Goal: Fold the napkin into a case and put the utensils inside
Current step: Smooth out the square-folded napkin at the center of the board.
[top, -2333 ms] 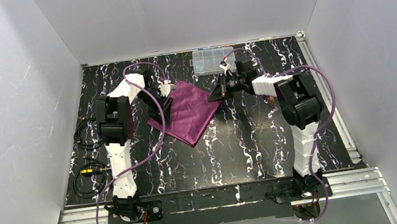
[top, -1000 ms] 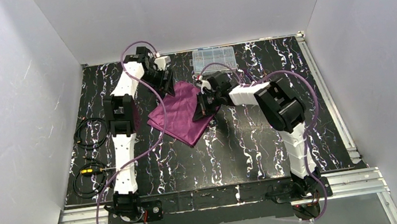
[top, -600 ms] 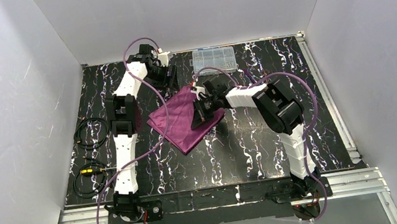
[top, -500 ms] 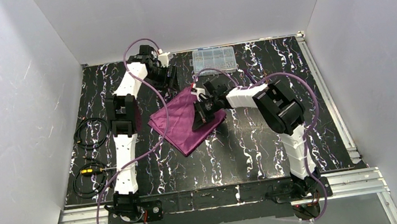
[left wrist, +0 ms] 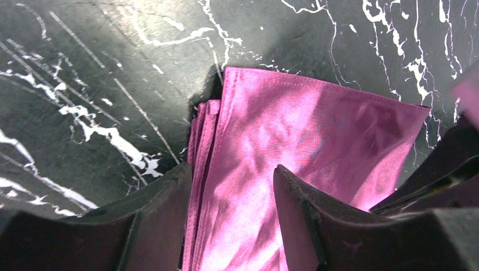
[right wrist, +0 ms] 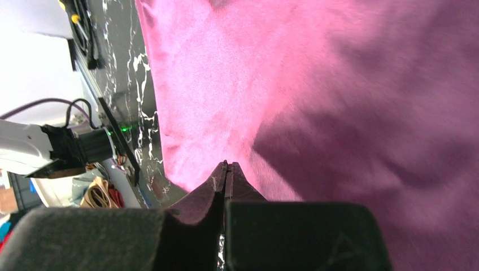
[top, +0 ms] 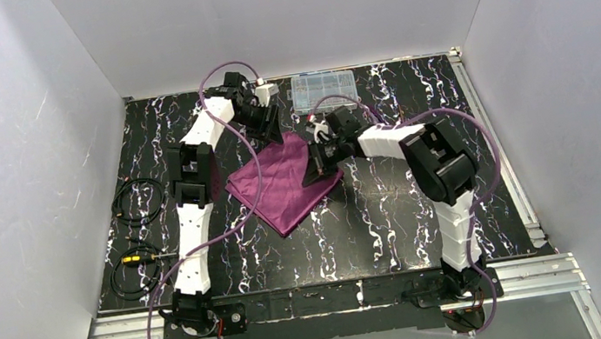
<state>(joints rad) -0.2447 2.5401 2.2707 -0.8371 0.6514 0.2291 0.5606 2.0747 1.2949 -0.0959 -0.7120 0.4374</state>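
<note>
The left fingers point(left wrist: 161, 220) stand apart; the folded napkin point(left wrist: 294, 135) lies between their tips on the tabletop point(left wrist: 85, 84). The right fingers point(right wrist: 209, 192) are closed tip to tip, napkin spread just beyond them.

Napkin point(top: 277, 186) on table point(top: 375, 230), box point(top: 323, 90) behind

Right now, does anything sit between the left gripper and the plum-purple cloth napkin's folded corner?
Nothing visible. The left gripper hangs over the layered corner of the plum-purple cloth napkin, jaws apart.
</note>
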